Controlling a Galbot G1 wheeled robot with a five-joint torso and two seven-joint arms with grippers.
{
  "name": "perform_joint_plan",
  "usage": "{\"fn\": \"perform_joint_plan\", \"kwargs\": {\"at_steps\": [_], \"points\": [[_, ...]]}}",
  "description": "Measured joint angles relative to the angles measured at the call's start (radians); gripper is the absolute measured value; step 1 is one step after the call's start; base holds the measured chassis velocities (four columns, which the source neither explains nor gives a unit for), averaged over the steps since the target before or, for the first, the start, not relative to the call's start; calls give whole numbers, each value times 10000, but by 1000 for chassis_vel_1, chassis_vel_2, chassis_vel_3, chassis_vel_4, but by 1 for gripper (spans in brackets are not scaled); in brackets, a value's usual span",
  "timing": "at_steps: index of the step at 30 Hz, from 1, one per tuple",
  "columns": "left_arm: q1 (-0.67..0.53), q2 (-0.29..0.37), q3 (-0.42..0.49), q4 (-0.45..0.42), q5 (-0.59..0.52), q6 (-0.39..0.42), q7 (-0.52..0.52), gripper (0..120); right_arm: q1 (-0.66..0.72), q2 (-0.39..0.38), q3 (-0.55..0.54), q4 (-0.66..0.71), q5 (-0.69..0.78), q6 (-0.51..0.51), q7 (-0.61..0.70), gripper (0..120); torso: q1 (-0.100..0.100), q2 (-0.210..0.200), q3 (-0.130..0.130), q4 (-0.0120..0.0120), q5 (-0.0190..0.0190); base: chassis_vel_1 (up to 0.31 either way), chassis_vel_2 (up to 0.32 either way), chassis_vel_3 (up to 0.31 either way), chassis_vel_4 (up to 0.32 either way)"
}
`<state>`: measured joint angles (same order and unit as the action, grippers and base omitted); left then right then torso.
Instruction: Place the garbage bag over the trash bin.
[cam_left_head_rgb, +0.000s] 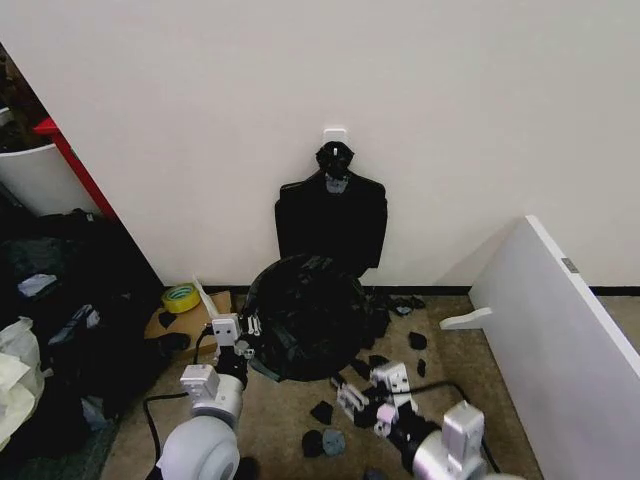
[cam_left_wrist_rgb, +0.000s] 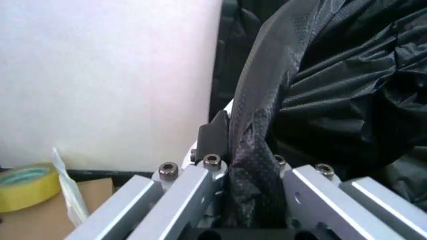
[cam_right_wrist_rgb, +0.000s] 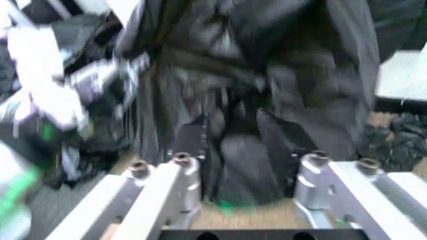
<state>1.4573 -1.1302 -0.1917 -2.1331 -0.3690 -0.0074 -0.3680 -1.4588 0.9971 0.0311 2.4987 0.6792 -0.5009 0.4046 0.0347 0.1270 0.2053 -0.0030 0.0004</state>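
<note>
Bag (cam_left_head_rgb: 305, 315) status: black garbage bag sits draped over the bin on the floor by the wall, bin itself mostly hidden under the plastic. My left claw (cam_left_head_rgb: 243, 338) is at the bag's left edge, clamped on a twisted fold of it; the left wrist view shows the plastic (cam_left_wrist_rgb: 253, 165) bunched tight between the fingers. My right claw (cam_left_head_rgb: 362, 392) is low at the bag's right front side, fingers apart, bag (cam_right_wrist_rgb: 247, 100) just ahead of them. Yellow tape roll (cam_left_head_rgb: 181, 297) lies on cardboard left of the bag.
</note>
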Motion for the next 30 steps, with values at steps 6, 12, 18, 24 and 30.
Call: {"fn": "perform_joint_plan", "kwargs": {"at_steps": [6,12,18,24,30], "points": [[14,-148,500,47,297,-20,38,2,2205,1096,-1293,-1038,691,-1271,1620,0,1,0,0,-2,0,0,0,0,0],[0,-191,731,47,465,-44,37,2,3226,1490,-2168,-2109,691,-2003,2538,0,1,0,0,-3,2,0,0,0,0],[128,-111,966,-40,812,-187,60,2,4154,1870,-2865,-3532,650,-2241,3117,0,2,-1,1,-3,2,0,0,0,0],[343,-59,921,-248,952,-281,143,2,4821,2309,-3007,-4735,558,-2306,3156,0,1,0,1,-2,4,0,0,0,0],[648,-26,770,-331,1127,-415,184,2,5357,2397,-3233,-5400,305,-2282,3098,0,0,1,0,-3,1,0,0,0,0]]}}
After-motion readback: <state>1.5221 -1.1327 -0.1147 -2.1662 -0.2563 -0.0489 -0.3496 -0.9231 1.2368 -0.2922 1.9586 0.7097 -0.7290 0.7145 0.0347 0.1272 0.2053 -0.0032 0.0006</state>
